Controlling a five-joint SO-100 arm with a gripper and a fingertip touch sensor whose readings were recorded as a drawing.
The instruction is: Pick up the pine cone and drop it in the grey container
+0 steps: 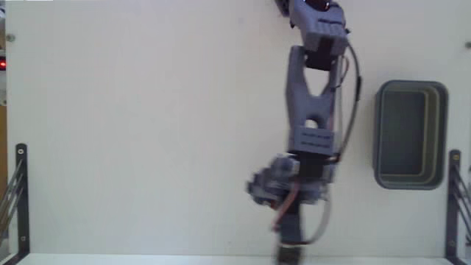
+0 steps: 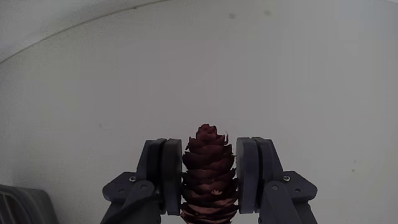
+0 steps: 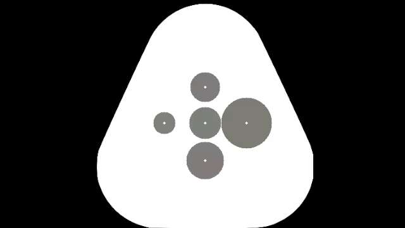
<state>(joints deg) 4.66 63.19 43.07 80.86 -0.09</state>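
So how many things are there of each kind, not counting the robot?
Pine cone: 1, squeezed between the fingers in the wrist view.
Grey container: 1, at the right in the fixed view, nothing seen inside.
Total: 2

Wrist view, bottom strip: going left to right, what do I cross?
Corner of the grey container → one of the fingers → the pine cone, clamped between them → the other finger. White table lies behind all of it.
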